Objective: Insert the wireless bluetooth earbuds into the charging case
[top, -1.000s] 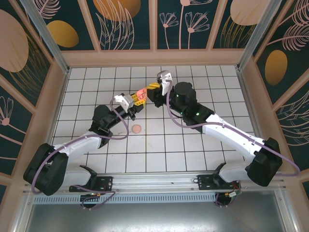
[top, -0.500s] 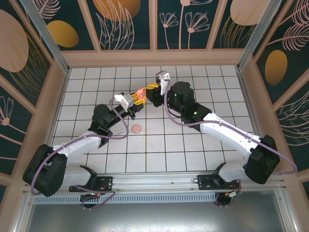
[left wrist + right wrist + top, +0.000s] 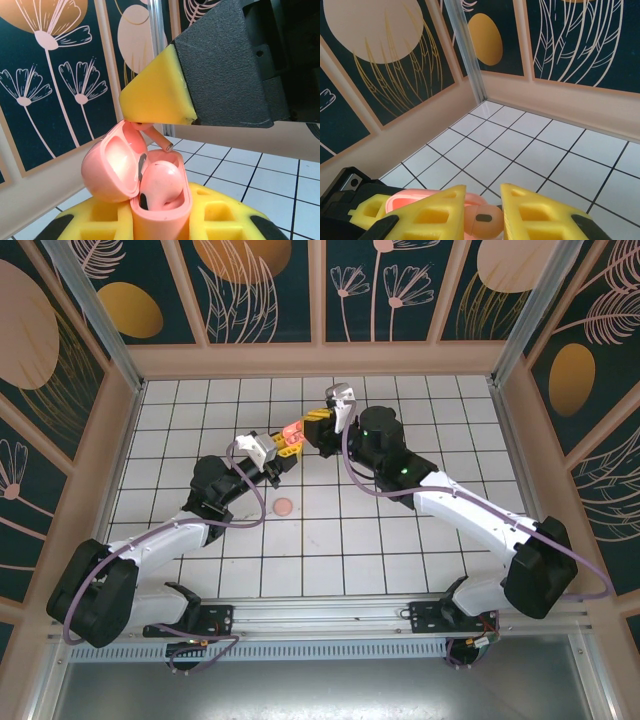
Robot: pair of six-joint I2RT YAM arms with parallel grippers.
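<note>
My left gripper (image 3: pixel 284 445) (image 3: pixel 160 226) is shut on the coral-pink charging case (image 3: pixel 161 212) (image 3: pixel 291 434), held upright above the table with its lid (image 3: pixel 107 167) swung open to the left. One coral-pink earbud (image 3: pixel 161 182) sits in the case's near slot. My right gripper (image 3: pixel 318 429) (image 3: pixel 483 210) is shut on a second coral-pink earbud (image 3: pixel 485 220). The stem (image 3: pixel 158 137) of this earbud points down at the empty far slot, just above its rim. The right fingers (image 3: pixel 159 95) hover directly over the case. The case (image 3: pixel 415 201) shows below my right fingers.
A small round coral-pink item (image 3: pixel 284 506) lies on the white grid table (image 3: pixel 400 540) below the two grippers. Wooden walls with patterned panels (image 3: pixel 320 360) ring the table. The right forearm (image 3: pixel 470 515) crosses the table's right half.
The right wrist has shifted very slightly over the case. The left arm and the case have stayed still.
</note>
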